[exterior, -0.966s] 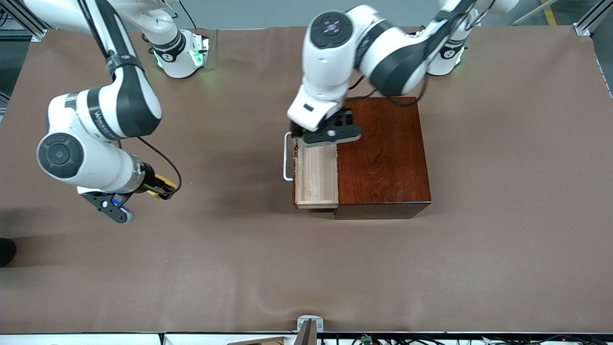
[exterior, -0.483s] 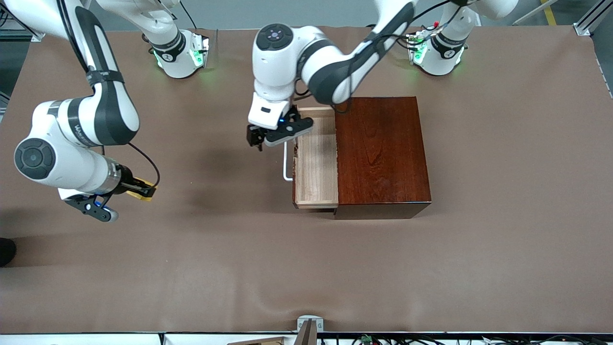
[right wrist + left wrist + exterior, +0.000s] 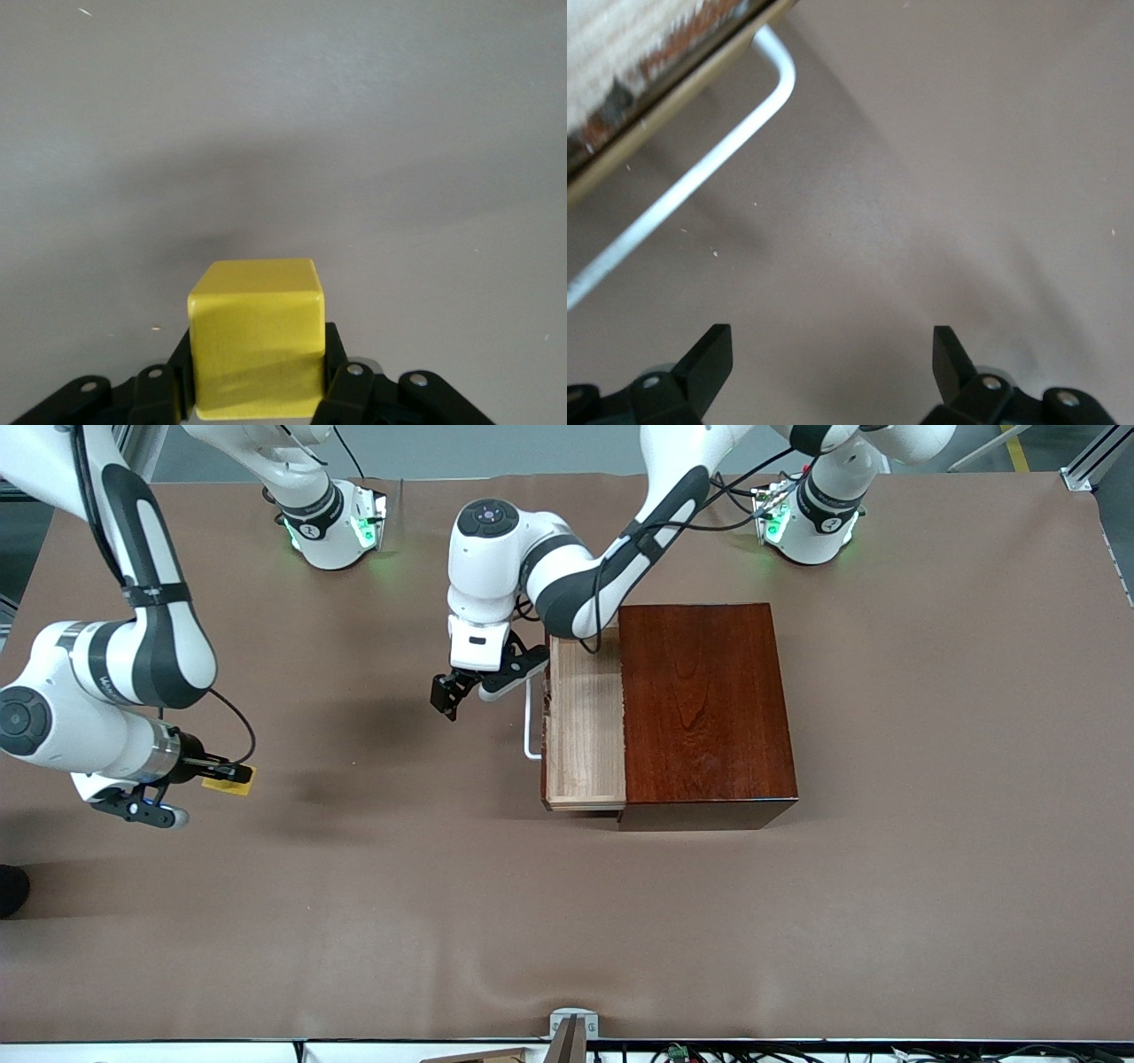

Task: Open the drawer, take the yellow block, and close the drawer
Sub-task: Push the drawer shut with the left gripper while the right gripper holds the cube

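The dark reddish-brown wooden box (image 3: 706,710) stands mid-table with its pale drawer (image 3: 585,731) pulled out toward the right arm's end. The white handle (image 3: 530,722) also shows in the left wrist view (image 3: 700,173). My left gripper (image 3: 450,692) is open and empty over the bare table beside the handle; its fingertips (image 3: 709,354) show wide apart. My right gripper (image 3: 232,772) is shut on the yellow block (image 3: 230,777), high over the table near the right arm's end. The block (image 3: 257,345) sits between the fingers in the right wrist view.
The brown table mat (image 3: 567,921) runs wide and bare nearer the front camera. Both arm bases stand along the table's edge farthest from the front camera. A small metal bracket (image 3: 571,1032) sits at the table's edge nearest the front camera.
My left gripper has moved off the drawer's corner out over the table beside the handle. My right gripper has carried the yellow block farther toward the right arm's end and lower.
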Available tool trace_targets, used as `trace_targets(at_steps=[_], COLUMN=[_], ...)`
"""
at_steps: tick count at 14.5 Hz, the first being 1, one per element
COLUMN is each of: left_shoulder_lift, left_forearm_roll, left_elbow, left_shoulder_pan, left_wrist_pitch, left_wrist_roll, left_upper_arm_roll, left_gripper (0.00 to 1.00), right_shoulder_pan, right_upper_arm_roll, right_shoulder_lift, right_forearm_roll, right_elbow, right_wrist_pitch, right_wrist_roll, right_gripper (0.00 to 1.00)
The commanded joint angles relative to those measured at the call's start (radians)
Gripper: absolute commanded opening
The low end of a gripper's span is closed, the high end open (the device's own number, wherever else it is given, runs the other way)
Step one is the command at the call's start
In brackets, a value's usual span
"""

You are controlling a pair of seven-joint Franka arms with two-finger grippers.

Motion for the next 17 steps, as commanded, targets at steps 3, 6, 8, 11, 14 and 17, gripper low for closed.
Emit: trace_targets(at_steps=[3,6,8,11,14,17], left_shoulder_lift=[0.049,0.053,0.053,0.04,0.035,0.032], left_forearm_roll=[0.022,0.024,0.027,0.019,0.024,0.03], left_elbow=[0.032,0.03,0.03,0.03,0.03,0.03], left_shoulder_pan=[-0.015,-0.009,-0.006,-0.004,0.013,0.014], left_wrist_pitch=[0.019,-0.062,-0.073,-0.106,-0.157,-0.267], left_wrist_roll=[-0.146,-0.142,-0.14,-0.135,-0.135,-0.132], left_upper_arm_roll=[0.031,0.061,0.067,0.1,0.103,0.12], left_gripper=[1.0,1.0,1.0,1.0,1.0,1.0], right_shoulder_pan=[-0.031,-0.038,-0.058,-0.07,-0.085,-0.09], right_upper_arm_roll=[0.02,0.018,0.02,0.02,0.02,0.02], right_shoulder_lift=[-0.025,-0.01,0.025,0.07,0.097,0.122], right_forearm_roll=[-0.015,-0.015,-0.015,-0.015,-0.015,-0.015], right_elbow=[-0.126,-0.203,-0.211,-0.211,-0.211,-0.212], right_wrist_pitch=[0.127,0.239,0.273,0.289,0.319,0.336], right_wrist_roll=[-0.106,-0.162,-0.195,-0.206,-0.225,-0.227], right_gripper=[0.0,0.0,0.0,0.0,0.0,0.03])
